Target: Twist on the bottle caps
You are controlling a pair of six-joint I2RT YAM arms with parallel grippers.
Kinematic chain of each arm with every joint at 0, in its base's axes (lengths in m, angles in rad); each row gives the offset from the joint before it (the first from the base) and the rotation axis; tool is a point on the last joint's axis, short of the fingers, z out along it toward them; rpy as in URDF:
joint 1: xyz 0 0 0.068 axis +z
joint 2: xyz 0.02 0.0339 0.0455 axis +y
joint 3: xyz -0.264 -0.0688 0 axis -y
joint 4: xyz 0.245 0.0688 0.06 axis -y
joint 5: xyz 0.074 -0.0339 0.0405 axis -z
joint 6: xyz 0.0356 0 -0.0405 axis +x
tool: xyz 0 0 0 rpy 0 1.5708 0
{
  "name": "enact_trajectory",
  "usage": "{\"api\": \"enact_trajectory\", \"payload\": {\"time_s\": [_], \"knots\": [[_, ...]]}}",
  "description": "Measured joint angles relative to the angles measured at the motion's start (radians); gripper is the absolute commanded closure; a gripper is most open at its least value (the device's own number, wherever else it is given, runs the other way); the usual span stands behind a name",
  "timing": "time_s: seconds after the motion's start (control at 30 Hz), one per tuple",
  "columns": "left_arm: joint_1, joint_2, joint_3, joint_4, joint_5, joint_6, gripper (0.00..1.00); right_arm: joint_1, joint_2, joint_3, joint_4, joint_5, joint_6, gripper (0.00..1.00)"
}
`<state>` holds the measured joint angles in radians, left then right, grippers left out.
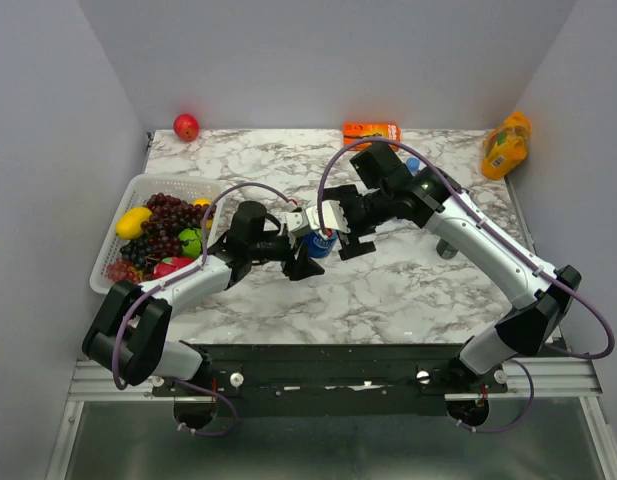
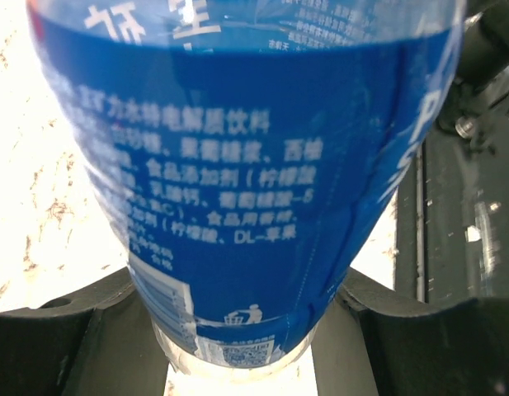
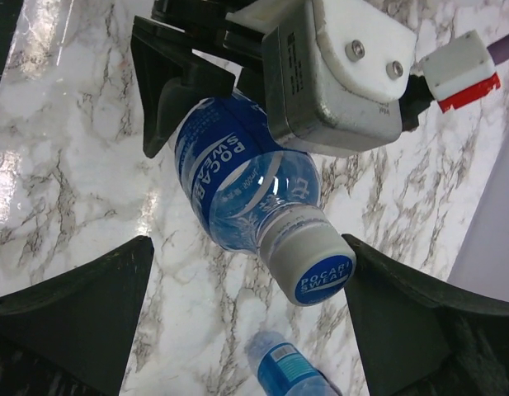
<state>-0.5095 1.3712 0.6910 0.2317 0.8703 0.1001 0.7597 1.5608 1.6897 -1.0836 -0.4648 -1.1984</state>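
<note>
1. A bottle (image 3: 238,190) with a blue label is being held clamped between the left fingers (image 2: 73,346), at the centre of the top view, over the marble tabletop (image 1: 408,290).
2. The left wrist view is being filled almost wholly by the bottle's label, with one dark finger pressing on each lower side.
3. A cap (image 3: 318,266), white with a blue top, is being carried on the bottle's neck, right of centre in the right wrist view. How tightly it is seated cannot be told.
4. The right fingers (image 3: 73,322) are being held apart at the lower left and lower right of that view. The cap is lying between them, untouched.
5. A second bottle (image 3: 283,367) is being shown at the bottom edge of that view, apart from the held one.
6. A fruit basket (image 1: 106,250) is being shown at the left of the top view.
</note>
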Motion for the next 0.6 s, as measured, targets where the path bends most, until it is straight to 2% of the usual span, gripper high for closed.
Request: {"api": "enact_trajectory", "payload": {"time_s": [0.17,0.33,0.43,0.6], "knots": [[0.011,0.0,-0.025,0.075,0.019,-0.091,1.0,-0.004,0.0,-0.008,0.009,0.067,0.081,0.0],[0.064,0.0,-0.029,0.13,-0.019,-0.147,1.0,-0.008,-0.011,-0.069,-0.121,0.068,0.156,0.03],[0.069,0.0,-0.029,0.117,-0.028,-0.121,1.0,-0.047,-0.007,-0.045,-0.168,0.038,0.214,0.05],[0.066,0.0,-0.007,-0.023,-0.029,0.045,1.0,-0.133,0.038,0.171,-0.166,-0.027,0.27,0.05]]}}
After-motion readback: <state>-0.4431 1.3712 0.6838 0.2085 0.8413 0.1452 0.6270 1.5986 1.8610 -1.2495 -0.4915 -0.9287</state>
